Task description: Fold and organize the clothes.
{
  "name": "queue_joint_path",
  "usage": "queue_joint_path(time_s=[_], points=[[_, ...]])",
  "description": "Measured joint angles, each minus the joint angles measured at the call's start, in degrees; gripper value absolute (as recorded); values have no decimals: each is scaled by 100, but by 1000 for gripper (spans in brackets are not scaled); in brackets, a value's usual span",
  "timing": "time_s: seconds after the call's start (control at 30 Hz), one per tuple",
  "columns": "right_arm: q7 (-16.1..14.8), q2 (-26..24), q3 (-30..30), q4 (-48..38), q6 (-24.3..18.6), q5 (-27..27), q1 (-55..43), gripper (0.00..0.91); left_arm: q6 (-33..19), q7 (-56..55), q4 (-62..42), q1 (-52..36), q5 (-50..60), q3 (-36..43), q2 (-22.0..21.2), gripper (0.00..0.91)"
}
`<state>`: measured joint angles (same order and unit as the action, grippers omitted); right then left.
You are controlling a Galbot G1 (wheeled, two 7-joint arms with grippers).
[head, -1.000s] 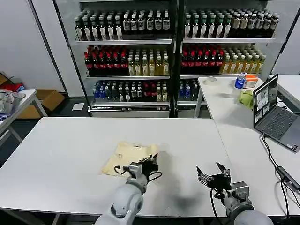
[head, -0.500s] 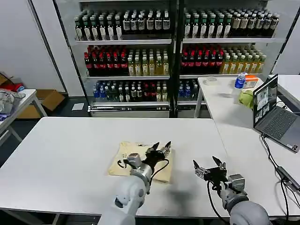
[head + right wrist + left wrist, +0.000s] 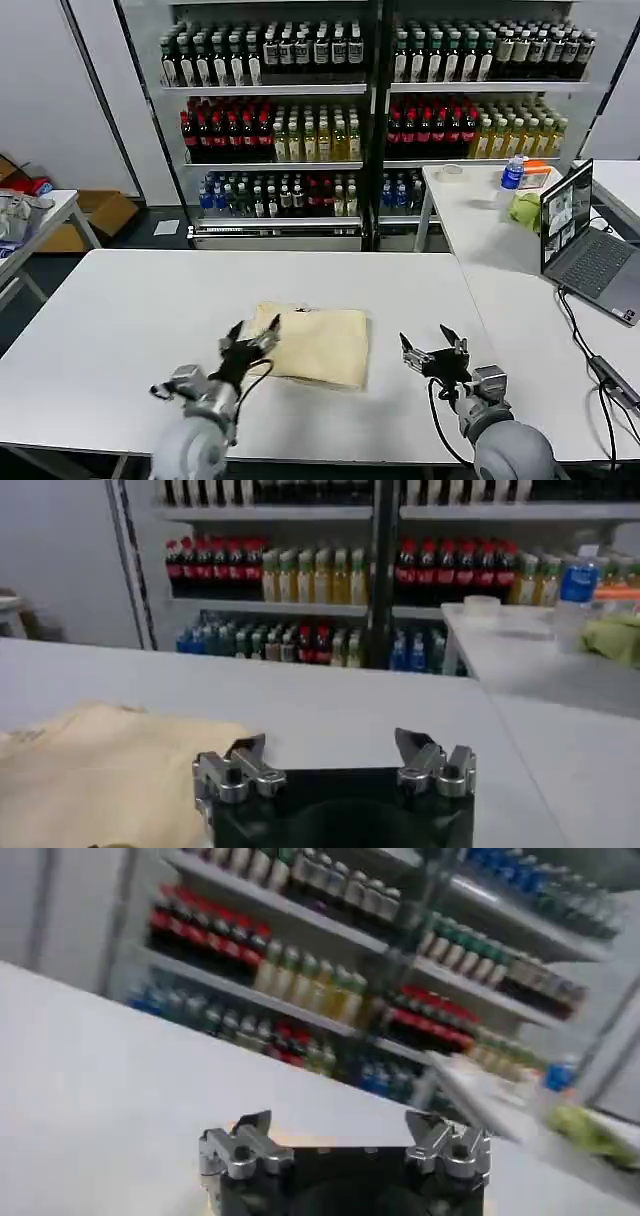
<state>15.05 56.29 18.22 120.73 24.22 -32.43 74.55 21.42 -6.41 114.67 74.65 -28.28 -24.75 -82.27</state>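
Note:
The pale cream-yellow T-shirt [image 3: 315, 343] lies folded into a flat rectangle on the white table [image 3: 130, 310], near the middle of its front half. It also shows in the right wrist view as cream cloth [image 3: 95, 765]. My left gripper [image 3: 250, 338] hovers open at the shirt's left edge, holding nothing. To the right of the shirt my right gripper [image 3: 431, 349] stands open and empty over bare table. Both jaws are spread wide in the left wrist view [image 3: 340, 1133] and in the right wrist view [image 3: 330, 750].
A second white table [image 3: 500, 240] joins at the right, carrying an open laptop [image 3: 585, 245], a lime-green lump [image 3: 526, 210] and a blue bottle [image 3: 512, 172]. Shelves of drink bottles [image 3: 370, 90] stand behind. Another table [image 3: 40, 225] with a grey bundle is at the far left.
My left gripper let go of the shirt after carrying its edge over to the right, then drew back to the left. The shirt now lies folded. The right gripper edged slightly left.

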Motion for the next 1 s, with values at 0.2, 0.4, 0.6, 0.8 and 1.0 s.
queue_joint_path(time_s=[0.2,0.4,0.6,0.8,1.0], points=[[54,108,-107,-83,-183,87,-99,907,-201,-40,347,552,513,-456,190,907],[152,358,-405,-363,-208,-11,-466,907,-335,-95,593,927,789,-803,315,907],[320,748,-812,-881,0,-386,-1120,907,-403,-138,696,1159,944,-999,358,907],[516,1166,-1144,-1417,265,-827,-1683,907,-416,-143,829,1309,1009,-1103,384,907],[730,1531,-1301,-1893,512,-1234,-2107,574,-441,-146,935,1428,1053,-1128,417,907]])
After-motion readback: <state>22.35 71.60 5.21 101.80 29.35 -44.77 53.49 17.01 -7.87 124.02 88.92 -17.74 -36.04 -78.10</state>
